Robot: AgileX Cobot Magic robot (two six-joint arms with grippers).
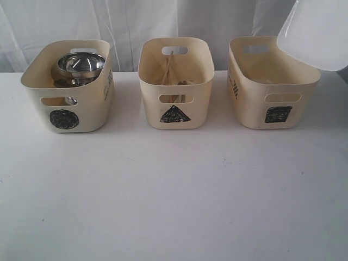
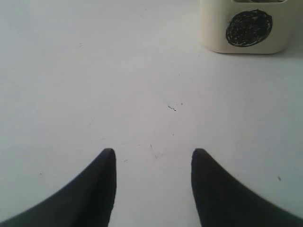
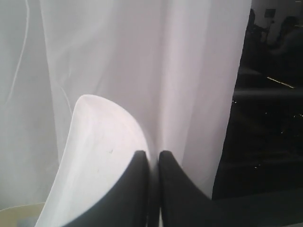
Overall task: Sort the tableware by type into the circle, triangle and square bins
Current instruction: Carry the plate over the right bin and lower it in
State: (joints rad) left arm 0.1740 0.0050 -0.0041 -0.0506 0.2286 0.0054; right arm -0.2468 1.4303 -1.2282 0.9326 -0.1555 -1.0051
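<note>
Three cream bins stand in a row on the white table. The circle bin (image 1: 70, 87) on the left holds a steel bowl (image 1: 80, 64) on top of other steel pieces. In the middle, the triangle bin (image 1: 175, 81) has wooden chopsticks (image 1: 169, 68) leaning inside. The square bin (image 1: 272, 81) is on the right. Above its far right corner hangs the large white square plate (image 1: 318, 32), tilted. My right gripper (image 3: 152, 153) is shut on the plate (image 3: 94, 156) rim. Low over bare table, my left gripper (image 2: 152, 151) stands open and empty, with the circle bin (image 2: 246, 28) ahead of it.
A white curtain (image 1: 163, 22) hangs behind the bins. The table (image 1: 174, 201) in front of the bins is bare. A dark area lies past the curtain's edge in the right wrist view.
</note>
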